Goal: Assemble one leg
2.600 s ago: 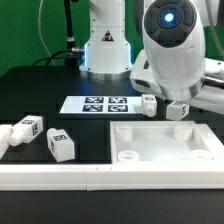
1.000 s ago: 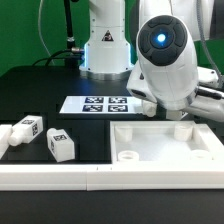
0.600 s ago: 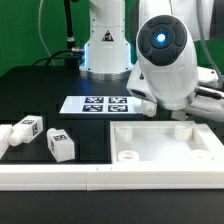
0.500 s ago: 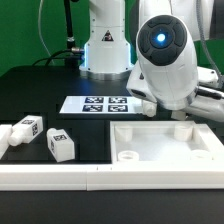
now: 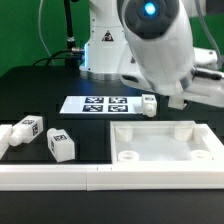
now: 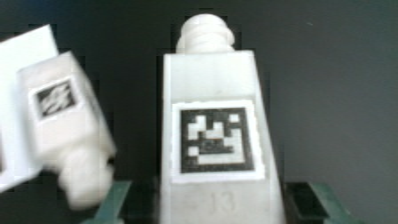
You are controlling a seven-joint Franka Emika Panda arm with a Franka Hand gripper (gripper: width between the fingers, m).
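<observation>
Gripper (image 6: 214, 203) around a small white plastic leg (image 6: 215, 120) with a black tag, squeezing it, second white leg (image 6: 57, 110) beside

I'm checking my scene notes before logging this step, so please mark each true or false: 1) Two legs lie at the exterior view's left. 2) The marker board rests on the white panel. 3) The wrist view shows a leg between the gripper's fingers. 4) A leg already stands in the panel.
1) True: two legs lie there.
2) False: the marker board lies on the table, behind the panel.
3) True: a leg sits between the fingers of the gripper.
4) False: no leg stands in the panel.
</observation>
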